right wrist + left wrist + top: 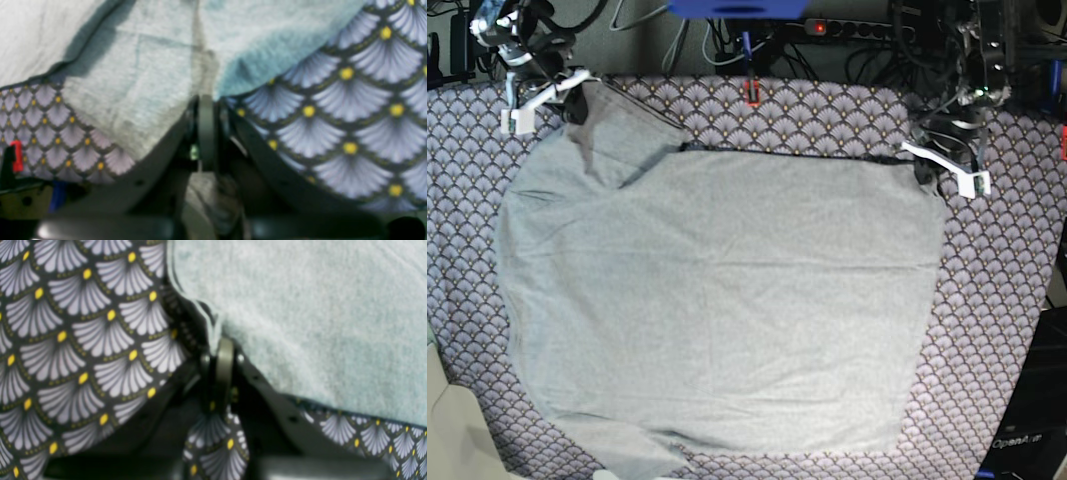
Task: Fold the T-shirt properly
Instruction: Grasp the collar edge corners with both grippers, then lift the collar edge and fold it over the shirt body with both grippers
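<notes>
The light grey T-shirt (717, 300) lies spread flat over most of the patterned table. My right gripper (577, 98) is at the shirt's far left corner. In the right wrist view it (206, 100) is shut on the T-shirt (133, 83), with grey cloth bunched behind the jaws. My left gripper (927, 170) is at the far right corner. In the left wrist view it (224, 346) is shut on the hem of the T-shirt (317, 306), and a fold of tablecloth (217, 440) shows behind the jaws.
The fan-scale tablecloth (997, 330) covers the table around the shirt. Cables and a power strip (847, 28) run along the far edge, with a red clip (752, 92) at the back middle. A black box (1027, 440) stands off the table's front right.
</notes>
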You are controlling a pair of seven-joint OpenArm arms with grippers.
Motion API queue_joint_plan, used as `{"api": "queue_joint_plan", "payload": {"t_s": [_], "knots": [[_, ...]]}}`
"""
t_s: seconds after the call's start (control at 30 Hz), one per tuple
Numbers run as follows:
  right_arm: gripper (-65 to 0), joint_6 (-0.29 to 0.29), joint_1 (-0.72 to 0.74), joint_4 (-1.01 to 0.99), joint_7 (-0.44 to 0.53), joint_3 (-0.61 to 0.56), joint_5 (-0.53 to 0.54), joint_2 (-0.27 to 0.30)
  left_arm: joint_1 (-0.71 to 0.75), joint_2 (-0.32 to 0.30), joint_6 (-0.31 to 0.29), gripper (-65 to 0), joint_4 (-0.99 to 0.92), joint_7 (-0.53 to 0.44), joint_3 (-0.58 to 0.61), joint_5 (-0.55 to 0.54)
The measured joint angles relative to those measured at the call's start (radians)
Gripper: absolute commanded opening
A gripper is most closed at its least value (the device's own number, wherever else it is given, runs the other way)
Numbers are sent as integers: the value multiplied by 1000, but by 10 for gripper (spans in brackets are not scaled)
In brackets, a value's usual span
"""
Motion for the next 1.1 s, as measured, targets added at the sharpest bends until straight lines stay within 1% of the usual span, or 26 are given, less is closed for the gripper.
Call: {"api": "queue_joint_plan", "payload": {"t_s": [0.1, 0.2, 0.27, 0.33, 0.5, 0.57, 0.63, 0.67, 0.77, 0.87, 1.0, 1.1], "knots": [[-650, 0, 13, 3, -2, 8, 0, 6, 0, 0, 0, -650, 5, 2, 0, 0], [-650, 3, 29, 42, -8, 2, -2, 44, -8, 3, 3, -650, 40, 50, 3, 5], [-650, 3, 35, 86, 1, 4, 5, 49, -8, 3, 1, -650, 68, 50, 6, 4], [-650, 3, 40, 127, -12, 0, -1, 57, -9, 3, 1, -650, 89, 49, 6, 4], [-650, 3, 100, 156, -7, -2, 2, 79, -23, 4, 5, -650, 112, 59, 6, 5], [-650, 2, 126, 154, -8, -2, -1, 99, -61, 3, 4, -650, 118, 113, 6, 0], [-650, 3, 151, 154, -9, 2, 0, 108, -105, 5, 2, -650, 117, 164, -2, 2], [-650, 3, 169, 152, -13, 2, -1, 112, -129, 9, 0, -650, 117, 193, -18, 0], [-650, 3, 224, 152, -11, -2, 2, 127, -196, 29, 3, -650, 117, 238, -68, 11], [-650, 7, 284, 104, -8, -2, 4, 145, -267, 46, 2, -650, 115, 328, -111, 10], [-650, 6, 390, -46, -54, -41, 0, 204, -348, 40, 3, -650, 115, 379, -131, 11], [-650, 3, 449, -134, -46, -54, 0, 231, -389, 42, 0, -650, 82, 385, -124, 7]]}}
